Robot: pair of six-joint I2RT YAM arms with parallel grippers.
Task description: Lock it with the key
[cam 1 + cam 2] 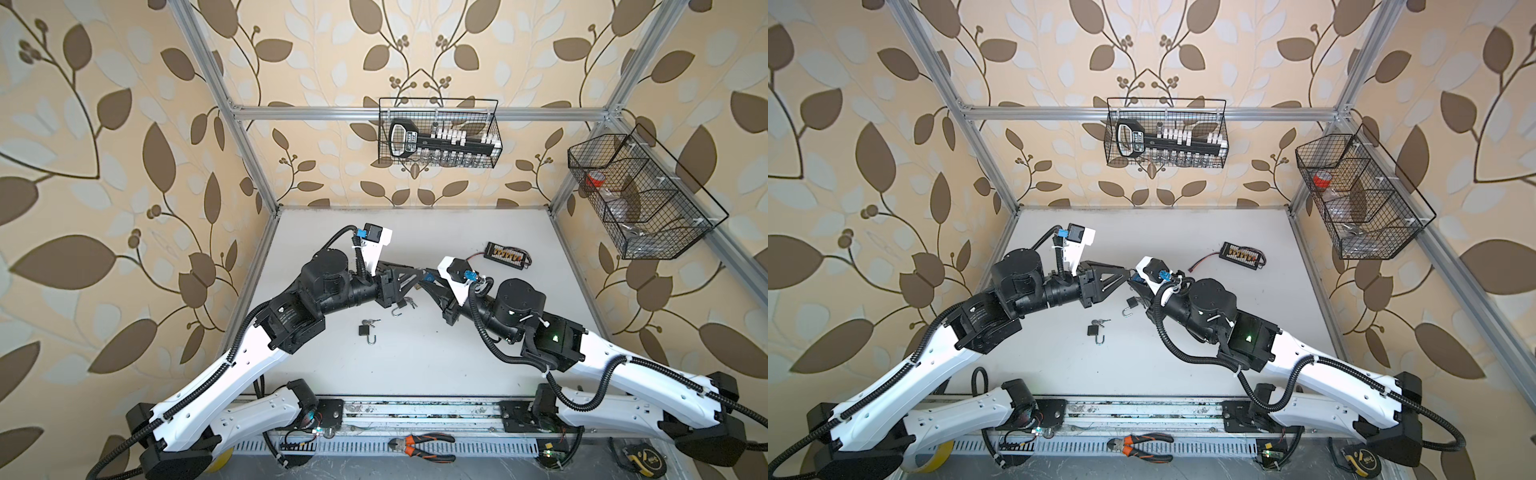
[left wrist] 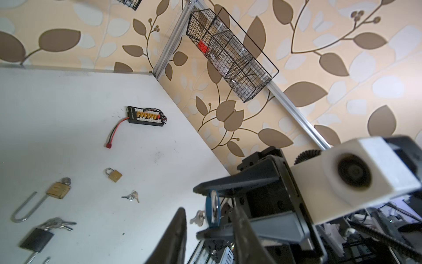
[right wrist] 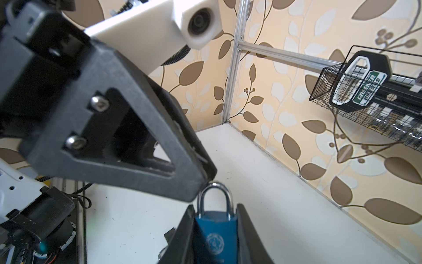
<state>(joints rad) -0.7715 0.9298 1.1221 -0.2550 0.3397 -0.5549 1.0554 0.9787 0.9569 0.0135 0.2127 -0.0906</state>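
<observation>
My right gripper [image 3: 214,212] is clamped on the blue padlock [image 3: 215,233], its body squeezed between both fingers. The shackle [image 3: 214,194] pokes out past my tips with both legs down in the body. My left gripper [image 2: 209,217] meets it tip to tip, jaws parted, nothing pinched. From that wrist the padlock shows edge-on in the gap between my left fingers. A silver key [image 2: 199,217] hangs right beside its body, nearer one finger. Whether it's seated in the keyhole, I can't tell. One left fingertip sits just by the shackle's crown.
</observation>
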